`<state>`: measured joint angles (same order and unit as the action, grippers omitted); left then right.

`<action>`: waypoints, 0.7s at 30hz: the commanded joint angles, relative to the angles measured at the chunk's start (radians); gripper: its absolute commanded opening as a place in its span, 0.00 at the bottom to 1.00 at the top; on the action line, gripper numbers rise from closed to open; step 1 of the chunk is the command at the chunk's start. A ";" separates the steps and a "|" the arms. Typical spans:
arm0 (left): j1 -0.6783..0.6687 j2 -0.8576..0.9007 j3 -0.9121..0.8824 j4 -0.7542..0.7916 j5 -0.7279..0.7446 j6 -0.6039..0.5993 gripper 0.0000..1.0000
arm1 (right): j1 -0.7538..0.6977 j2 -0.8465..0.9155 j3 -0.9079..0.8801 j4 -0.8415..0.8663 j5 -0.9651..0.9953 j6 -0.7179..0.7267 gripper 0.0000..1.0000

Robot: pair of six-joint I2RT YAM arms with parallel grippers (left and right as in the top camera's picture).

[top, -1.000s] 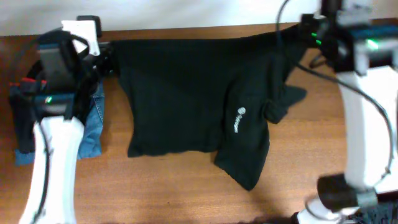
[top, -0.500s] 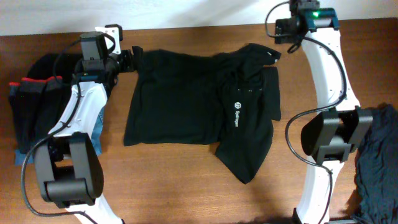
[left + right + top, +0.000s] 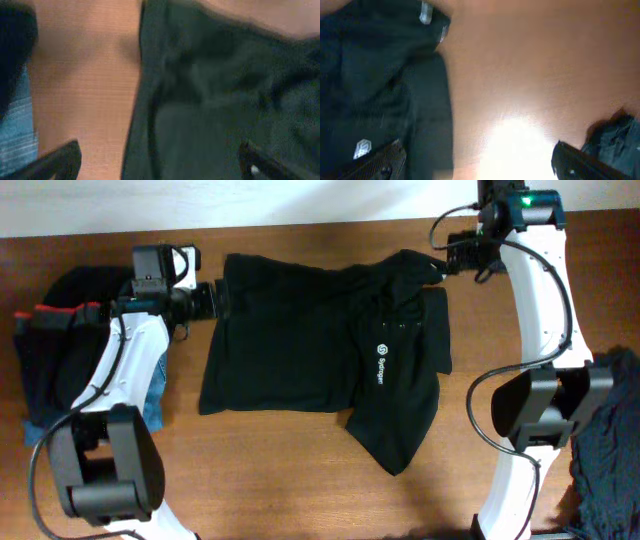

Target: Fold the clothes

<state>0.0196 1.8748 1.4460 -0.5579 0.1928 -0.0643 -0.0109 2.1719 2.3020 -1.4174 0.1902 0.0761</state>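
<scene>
Far left: a heap of dark clothes [image 3: 55,345] with a red trim strip, and blue denim [image 3: 152,395] poking out from under the left arm, both crowding the table's left edge. The left gripper [image 3: 212,298] sits just off the top-left corner of the black garment [image 3: 290,350], jaws wide apart and holding nothing. In its wrist view the two fingertips [image 3: 57,160] straddle the garment's left hem, with bare wood to one side of the hem and cloth to the other. The garment lies flat in the middle of the table [image 3: 280,490], toward the back, between the two grippers. It is soft matte knit, roughly rectangular, with shallow wrinkles near the top. Its right part is a longer flap that ends in a point toward the front. A small white logo [image 3: 381,350] has white lettering [image 3: 381,375] running below it. There is a wide strip of bare wood along the front edge, and a narrower bare lane between the garment's right hem and the right arm. The right gripper [image 3: 455,255] hovers by the top-right corner, jaws spread and empty. Its wrist view shows glare on glossy wood. Far right: a crumpled blue-grey cloth [image 3: 605,450] at the table edge, well apart from the garment.
</scene>
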 commanded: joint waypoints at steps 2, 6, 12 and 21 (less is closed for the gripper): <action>-0.005 -0.052 0.008 -0.190 0.001 0.008 0.99 | 0.004 -0.040 0.007 -0.150 -0.199 0.006 0.99; -0.005 -0.052 0.008 -0.360 0.000 0.009 0.99 | 0.004 -0.040 0.003 -0.282 -0.256 0.006 0.99; -0.005 -0.052 0.008 -0.440 0.000 0.009 0.99 | 0.003 -0.054 -0.013 -0.282 -0.340 0.007 0.99; -0.005 -0.052 0.008 -0.477 0.000 0.009 0.99 | -0.071 -0.247 -0.216 -0.282 -0.344 0.007 0.99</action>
<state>0.0189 1.8454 1.4487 -1.0325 0.1928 -0.0643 -0.0265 2.0422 2.1593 -1.6932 -0.1379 0.0788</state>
